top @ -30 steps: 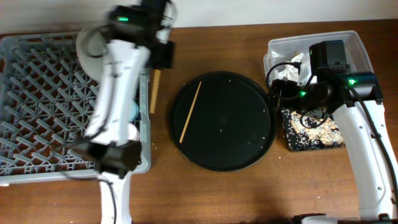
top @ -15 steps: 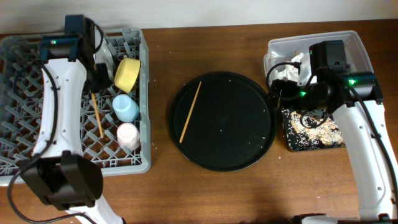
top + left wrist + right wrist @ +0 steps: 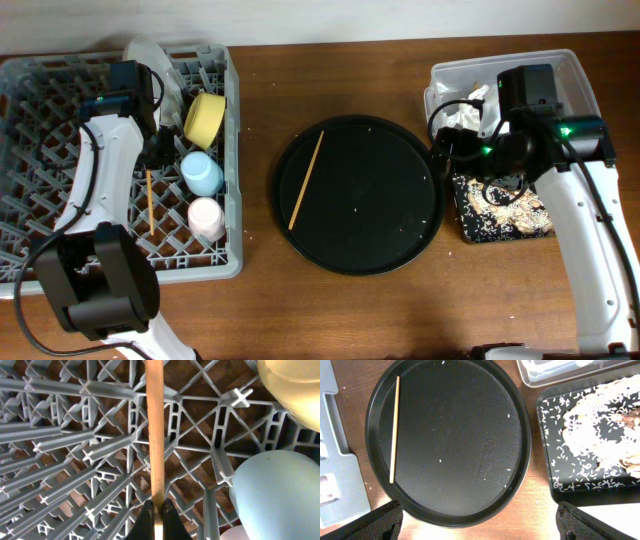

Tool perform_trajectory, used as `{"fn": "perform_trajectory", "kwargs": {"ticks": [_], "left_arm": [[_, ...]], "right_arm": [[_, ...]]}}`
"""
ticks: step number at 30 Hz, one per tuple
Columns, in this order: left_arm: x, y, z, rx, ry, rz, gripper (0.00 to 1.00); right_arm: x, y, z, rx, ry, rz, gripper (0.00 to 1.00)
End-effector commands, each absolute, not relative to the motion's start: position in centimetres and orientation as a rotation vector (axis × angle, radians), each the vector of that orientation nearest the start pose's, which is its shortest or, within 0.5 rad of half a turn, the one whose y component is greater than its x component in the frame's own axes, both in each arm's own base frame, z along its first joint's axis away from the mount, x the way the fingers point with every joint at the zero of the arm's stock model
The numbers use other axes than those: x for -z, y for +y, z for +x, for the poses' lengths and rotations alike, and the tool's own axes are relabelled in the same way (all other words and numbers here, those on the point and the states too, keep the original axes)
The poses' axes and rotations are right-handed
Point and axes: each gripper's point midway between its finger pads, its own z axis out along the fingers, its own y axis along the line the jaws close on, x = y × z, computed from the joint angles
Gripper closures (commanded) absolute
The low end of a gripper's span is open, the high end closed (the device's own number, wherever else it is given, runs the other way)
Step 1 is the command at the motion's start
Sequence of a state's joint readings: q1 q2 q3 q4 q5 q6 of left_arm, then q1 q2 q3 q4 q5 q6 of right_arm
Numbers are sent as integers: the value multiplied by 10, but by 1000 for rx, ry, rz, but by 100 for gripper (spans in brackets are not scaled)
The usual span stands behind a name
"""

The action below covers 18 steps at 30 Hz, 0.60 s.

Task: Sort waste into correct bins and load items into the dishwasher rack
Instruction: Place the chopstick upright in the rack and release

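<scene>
My left gripper point(image 3: 150, 152) point(image 3: 156, 521) is shut on one wooden chopstick point(image 3: 149, 200) point(image 3: 156, 430), held low over the grey dishwasher rack point(image 3: 50, 150) point(image 3: 75, 435). Beside it in the rack are the yellow bowl point(image 3: 205, 118) point(image 3: 295, 385), blue cup point(image 3: 202, 173) point(image 3: 280, 495), pink cup point(image 3: 206, 218) and the upright pale plate point(image 3: 148, 55). The other chopstick point(image 3: 306, 180) point(image 3: 395, 430) lies on the round black tray point(image 3: 380, 200) point(image 3: 450, 440). My right gripper point(image 3: 455, 150) point(image 3: 480, 525) hangs open and empty by the bins.
At the right, the clear tub point(image 3: 565, 70) point(image 3: 560, 370) holds a crumpled white napkin point(image 3: 465, 108). In front of it, the shallow black tray point(image 3: 462, 225) point(image 3: 546, 440) holds food scraps point(image 3: 505, 205) point(image 3: 600, 425) and rice. Bare wood table surrounds the round tray.
The left arm swung from the rack's right edge into the rack with the chopstick, which now hangs straighter beside the cups. The right arm has not moved.
</scene>
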<state>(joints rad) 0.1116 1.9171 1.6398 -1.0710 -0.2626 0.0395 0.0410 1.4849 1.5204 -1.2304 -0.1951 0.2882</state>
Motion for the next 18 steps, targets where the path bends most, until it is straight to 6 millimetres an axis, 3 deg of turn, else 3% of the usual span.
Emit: {"fn": "perform_trajectory", "kwargs": {"ticks": [1, 3, 9, 11, 13, 18], "left_arm": [[-119, 88, 406, -391, 2915, -103, 67], [-121, 85, 406, -362, 2913, -100, 56], [-161, 60, 413, -148, 2851, -77, 53], [-186, 19, 423, 138, 2757, -7, 53], [-194, -7, 428, 278, 2708, 52, 53], [-189, -68, 435, 347, 2694, 182, 53]], "right_arm": [[-223, 46, 330, -341, 2757, 288, 2], [-223, 46, 330, -341, 2758, 289, 2], [-223, 46, 329, -341, 2760, 289, 2], [-223, 46, 329, -341, 2761, 289, 1], [-223, 46, 329, -341, 2760, 290, 1], [-223, 46, 329, -341, 2760, 290, 2]]}}
